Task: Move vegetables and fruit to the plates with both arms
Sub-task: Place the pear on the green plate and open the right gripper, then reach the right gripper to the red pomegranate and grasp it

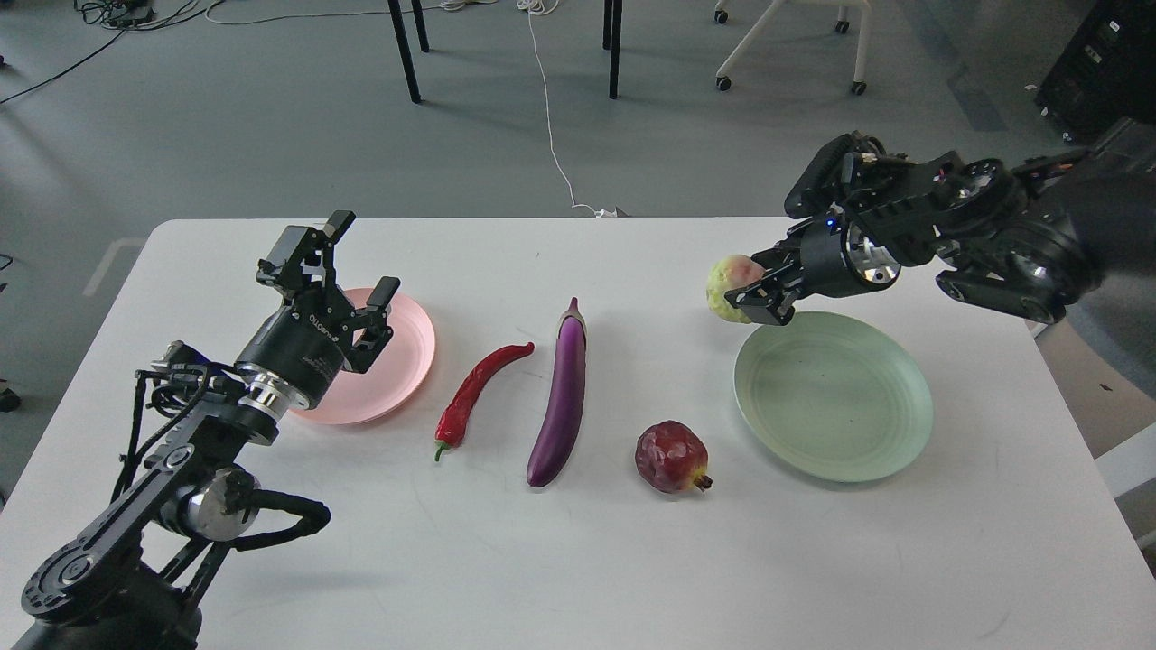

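My right gripper (754, 293) is shut on the yellow-green fruit (728, 285) and holds it in the air just beyond the far left rim of the pale green plate (835, 397). My left gripper (357, 262) is open and empty, hovering over the pale pink plate (397, 361). The red chili pepper (474, 390), the purple eggplant (562, 397) and the dark red pomegranate-like fruit (671, 456) lie on the white table (578, 560) between the two plates.
Beyond the table's far edge are grey floor, black table legs (406, 50), a white cable (551, 117) and a wheeled chair base (786, 45). A dark cabinet (1111, 63) stands at the far right.
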You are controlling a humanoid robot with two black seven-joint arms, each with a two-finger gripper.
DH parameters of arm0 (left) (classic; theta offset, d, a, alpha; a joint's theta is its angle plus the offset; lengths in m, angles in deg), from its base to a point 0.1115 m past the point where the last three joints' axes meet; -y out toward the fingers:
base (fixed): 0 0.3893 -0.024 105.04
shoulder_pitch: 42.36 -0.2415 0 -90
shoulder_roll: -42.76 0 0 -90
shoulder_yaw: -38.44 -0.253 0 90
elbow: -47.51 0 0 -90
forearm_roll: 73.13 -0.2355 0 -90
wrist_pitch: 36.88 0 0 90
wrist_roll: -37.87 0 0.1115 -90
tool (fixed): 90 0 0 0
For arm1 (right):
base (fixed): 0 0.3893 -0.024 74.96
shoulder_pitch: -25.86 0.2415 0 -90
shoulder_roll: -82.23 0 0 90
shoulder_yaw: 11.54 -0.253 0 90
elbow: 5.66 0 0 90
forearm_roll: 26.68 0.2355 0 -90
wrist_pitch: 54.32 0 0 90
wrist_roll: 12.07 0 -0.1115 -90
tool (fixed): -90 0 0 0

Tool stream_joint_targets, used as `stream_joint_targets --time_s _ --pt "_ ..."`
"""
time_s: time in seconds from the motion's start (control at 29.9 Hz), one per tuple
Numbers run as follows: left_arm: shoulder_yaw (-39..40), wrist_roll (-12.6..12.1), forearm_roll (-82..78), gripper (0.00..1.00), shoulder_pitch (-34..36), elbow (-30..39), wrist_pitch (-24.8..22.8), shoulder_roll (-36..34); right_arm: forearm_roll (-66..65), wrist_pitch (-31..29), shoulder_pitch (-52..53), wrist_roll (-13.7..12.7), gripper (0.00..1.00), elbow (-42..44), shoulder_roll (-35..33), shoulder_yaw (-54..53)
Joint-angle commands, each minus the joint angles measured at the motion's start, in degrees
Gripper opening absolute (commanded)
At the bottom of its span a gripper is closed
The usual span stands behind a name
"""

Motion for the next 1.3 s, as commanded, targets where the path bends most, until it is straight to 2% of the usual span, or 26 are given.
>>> stream_joint_targets --time_s 0.0,0.17,0.53,0.57,0.67,0.9,1.14,1.27 --pt "0.0 0.0 -0.1 0.98 0.0 0.0 0.0 0.2 -1.5 0.0 0.0 0.0 0.46 -3.5 -5.0 0.2" --pt "-0.3 0.0 -0.2 0.98 0.0 0.0 0.0 0.2 -4.2 -0.1 -0.9 0.0 0.47 -4.4 -8.8 0.3" --pt "-0.3 0.0 -0.2 0.98 0.1 0.1 0.0 0.1 -3.9 1.9 -10.9 0.0 0.60 2.1 -8.6 -2.5" --pt "-0.3 0.0 -0.2 0.98 0.1 0.1 0.0 0.1 -3.9 2.2 -11.3 0.0 0.64 2.5 -8.6 -2.8" --pt "-0.3 0.0 -0.2 0.98 0.1 0.1 0.0 0.1 -3.8 2.8 -11.7 0.0 0.95 2.5 -8.7 -3.6" --pt "-0.3 0.0 -0.2 0.98 0.2 0.2 0.0 0.2 -3.7 2.9 -7.4 0.0 0.96 -0.4 -9.1 -3.8" --pt "-0.4 0.0 -0.2 0.98 0.1 0.2 -0.1 0.1 3.9 2.4 2.6 0.0 0.96 -20.5 -8.0 -6.2" --pt "-0.5 0.0 -0.2 0.98 0.1 0.9 0.0 -0.1 9.1 2.5 3.6 0.0 0.96 -25.0 -2.3 -5.8"
